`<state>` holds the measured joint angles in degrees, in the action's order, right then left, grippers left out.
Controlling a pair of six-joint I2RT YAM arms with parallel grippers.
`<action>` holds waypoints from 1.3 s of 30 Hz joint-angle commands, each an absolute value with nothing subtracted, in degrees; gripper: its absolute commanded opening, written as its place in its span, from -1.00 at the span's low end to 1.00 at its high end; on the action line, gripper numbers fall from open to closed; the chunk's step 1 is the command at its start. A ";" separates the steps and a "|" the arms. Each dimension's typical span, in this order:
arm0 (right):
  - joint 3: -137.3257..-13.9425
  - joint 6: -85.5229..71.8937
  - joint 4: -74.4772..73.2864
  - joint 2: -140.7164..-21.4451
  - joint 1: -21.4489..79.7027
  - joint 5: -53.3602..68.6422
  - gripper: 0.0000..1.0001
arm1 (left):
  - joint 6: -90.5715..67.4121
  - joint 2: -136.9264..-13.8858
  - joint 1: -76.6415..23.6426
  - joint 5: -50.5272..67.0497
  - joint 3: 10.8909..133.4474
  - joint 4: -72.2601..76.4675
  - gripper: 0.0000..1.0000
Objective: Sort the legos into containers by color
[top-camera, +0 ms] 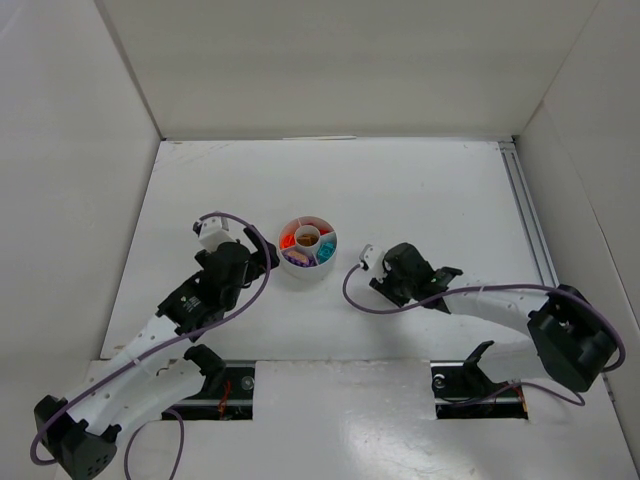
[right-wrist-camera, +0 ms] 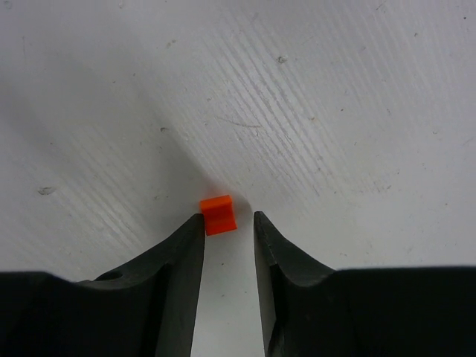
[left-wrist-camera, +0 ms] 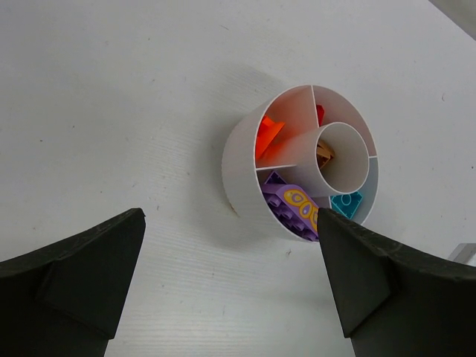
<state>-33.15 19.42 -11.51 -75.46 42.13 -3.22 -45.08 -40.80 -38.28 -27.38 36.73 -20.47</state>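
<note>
lego brick (right-wrist-camera: 218,214), orange-red and tiny, flat on the desk (right-wrist-camera: 335,111), right at the tips of the right gripper (right-wrist-camera: 227,220), inside the narrow gap between its fingers. touching or nearly touching one finger, with a sliver of bare desk before the other. not pinched yet: right gripper slightly spread, holding nothing.

probably very light, hard, smooth plastic. stiff enough for a firm squeeze with no fear of crushing, yet slick and small enough to squirt out or tip under a corner grip. best taken across two opposite flat sides, low on the body, tips eased a little further forward for a seat fully between the pads and not at their very ends.

other legos already in the dish (left-wrist-camera: 236,167), straight ahead of the left gripper (left-wrist-camera: 229,223), framed between its widely spread, empty fingers. orange piece (left-wrist-camera: 268,134) in one wedge, red sliver (left-wrist-camera: 320,115) in the next, purple brick (left-wrist-camera: 294,204) and teal brick (left-wrist-camera: 348,202) nearer the fingertips, brown piece (left-wrist-camera: 325,152) in the central cup. dish also further ahead of the right gripper, near but apart. orange wedge the likely home for the loose brick, going by colour.
</note>
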 commanded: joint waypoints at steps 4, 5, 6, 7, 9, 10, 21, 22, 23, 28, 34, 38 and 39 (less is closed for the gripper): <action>-32.17 18.19 -8.53 -76.29 42.71 -3.96 -0.34 | -45.44 -39.90 -38.67 -27.95 37.00 -20.13 1.00; -32.17 18.19 -8.53 -76.29 42.71 -3.35 -0.40 | -45.44 -39.90 -38.67 -27.95 37.00 -20.13 1.00; -32.17 18.19 -8.53 -76.29 42.71 -3.34 -0.44 | -45.44 -39.90 -38.67 -27.95 37.00 -20.13 1.00; -32.17 18.19 -8.53 -76.29 42.71 -3.34 -0.52 | -45.44 -39.90 -38.67 -27.95 37.00 -20.13 1.00; -31.65 18.19 -8.00 -75.76 43.32 -2.72 -0.62 | -45.44 -39.90 -38.67 -27.95 37.00 -20.13 1.00; -31.64 18.19 -8.00 -75.76 43.33 -2.72 -0.68 | -45.44 -39.90 -38.67 -27.95 37.00 -20.13 1.00; -34.45 21.45 -5.01 -71.11 44.56 4.74 -0.90 | -48.51 -38.59 -38.67 -31.11 37.00 -21.97 1.00; -35.15 22.40 -5.01 -70.15 44.56 6.83 -0.90 | -49.21 -38.58 -38.67 -31.11 37.00 -21.97 1.00; -35.94 23.54 -5.01 -68.22 44.56 7.99 -0.90 | -49.22 -37.89 -38.67 -31.11 36.39 -21.97 1.00; -43.93 26.62 -5.01 -66.09 44.56 13.26 -0.90 | -51.24 -35.42 -38.67 -33.21 35.25 -22.50 1.00; -59.11 32.15 -5.01 -75.81 46.32 16.17 -0.90 | -52.29 -33.31 -38.67 -34.45 34.02 -22.59 1.00; -70.53 34.19 -6.06 -86.55 47.64 18.63 -0.90 | -53.34 -33.92 -38.67 -34.45 33.40 -22.06 1.00; -72.75 34.89 -6.06 -88.66 47.64 18.63 -0.90 | -53.35 -33.93 -38.67 -34.98 33.40 -22.06 1.00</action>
<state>-66.65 31.75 -6.87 -83.77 46.83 15.57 -52.14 -33.93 -38.28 -33.10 34.04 -23.07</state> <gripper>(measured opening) 0.220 0.997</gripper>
